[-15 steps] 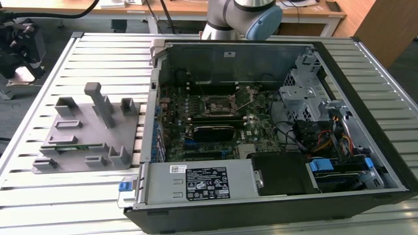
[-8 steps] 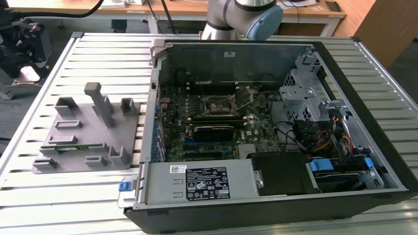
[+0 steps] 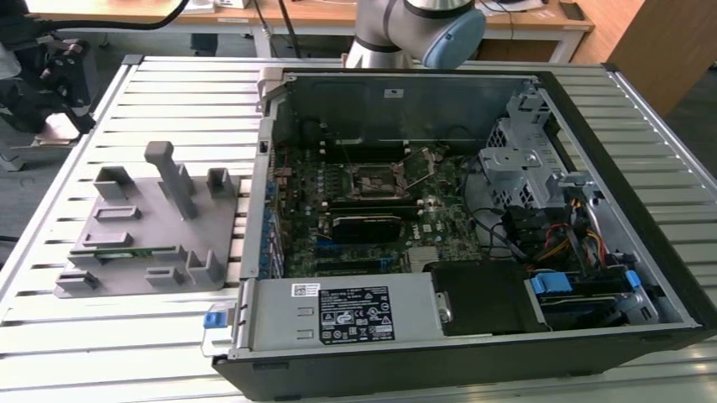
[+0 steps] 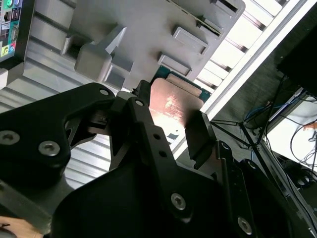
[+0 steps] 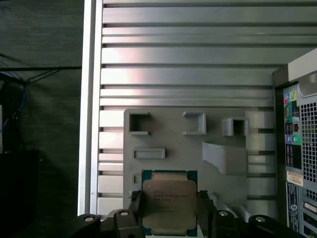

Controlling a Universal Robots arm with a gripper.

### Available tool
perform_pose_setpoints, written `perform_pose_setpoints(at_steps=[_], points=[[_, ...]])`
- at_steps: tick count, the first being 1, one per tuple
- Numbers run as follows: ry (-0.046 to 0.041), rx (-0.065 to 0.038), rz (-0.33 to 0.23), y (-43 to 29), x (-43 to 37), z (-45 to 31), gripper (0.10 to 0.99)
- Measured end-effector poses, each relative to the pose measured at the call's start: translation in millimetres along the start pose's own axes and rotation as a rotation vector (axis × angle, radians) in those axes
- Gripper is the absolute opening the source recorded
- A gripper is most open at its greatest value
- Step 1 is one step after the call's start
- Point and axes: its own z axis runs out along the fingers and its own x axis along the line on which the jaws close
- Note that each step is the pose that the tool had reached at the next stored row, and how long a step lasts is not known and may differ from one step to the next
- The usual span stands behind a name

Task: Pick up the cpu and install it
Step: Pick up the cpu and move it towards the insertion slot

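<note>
The cpu point(image 5: 169, 201) is a flat square chip with a silver-grey metal top and a green rim. It sits between the two black fingers point(image 5: 135, 204) of my gripper point(image 5: 169, 210), which is shut on its opposite edges. In the second wrist view the cpu point(image 4: 174, 105) catches light between the same fingers point(image 4: 199, 133), held above the grey fixture plate point(image 4: 143, 29). In the exterior view the open computer case point(image 3: 448, 218) lies on the table with the motherboard's empty socket point(image 3: 381, 179) near the middle; the arm's base point(image 3: 415, 34) stands behind the case.
The grey fixture plate point(image 3: 146, 227) with raised blocks lies on the slatted table point(image 3: 168, 92) at the exterior view's left of the case; a green memory stick point(image 3: 123, 249) rests on it. A power supply point(image 3: 336, 312), drive cage point(image 3: 526, 159) and cables crowd the case.
</note>
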Motion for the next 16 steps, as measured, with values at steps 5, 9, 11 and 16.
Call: perform_pose_setpoints(at_steps=[5,9,11,16], points=[[-0.0001,0.0,0.0,0.1,-7.4,-0.2,0.529],[-0.0001,0.0,0.0,0.1,-13.4,-0.4,0.529],[0.0001,0.0,0.0,0.2,-16.3,-0.5,0.529],[0.0001,0.0,0.0,0.2,-23.3,-0.7,0.529]])
